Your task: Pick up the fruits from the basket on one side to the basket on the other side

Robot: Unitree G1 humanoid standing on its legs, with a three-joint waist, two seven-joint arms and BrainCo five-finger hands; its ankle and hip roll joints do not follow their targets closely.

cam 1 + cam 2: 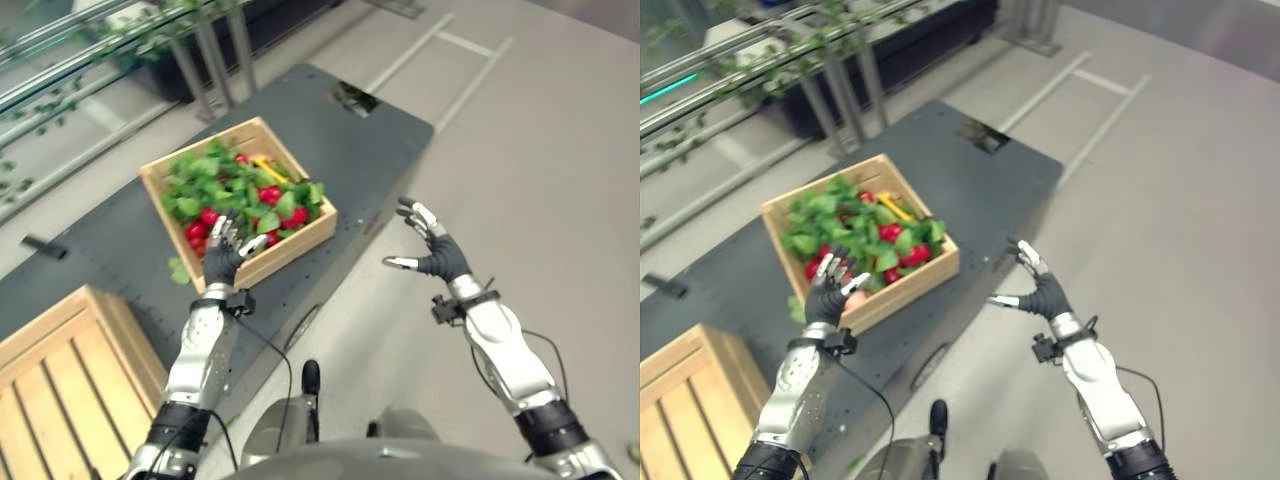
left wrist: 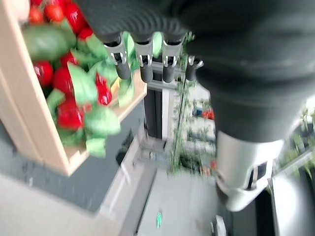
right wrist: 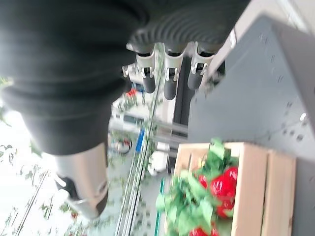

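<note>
My left hand (image 1: pixel 222 258) hangs over the full basket's (image 1: pixel 300 243) near rim, fingers loosely spread and seemingly empty, held level well above the red fruit (image 1: pixel 269 194); my right hand (image 1: pixel 432 250) waits open off the worktop (image 1: pixel 350 150).

dark table (image 1: pixel 350 160): fruit-filled crate (image 1: pixel 300 243), slatted crate (image 1: pixel 70 365) possibly on it.

You see a pale, bare-wood crate (image 1: pixel 300 240) holding glossy red fruit (image 1: pixel 270 194) among matt green leaves (image 1: pixel 195 185), a second, slatted wooden crate (image 1: pixel 60 370) beside it, both on a dark matt table (image 1: pixel 380 140), over a smooth, dull grey floor (image 1: pixel 540 180).
</note>
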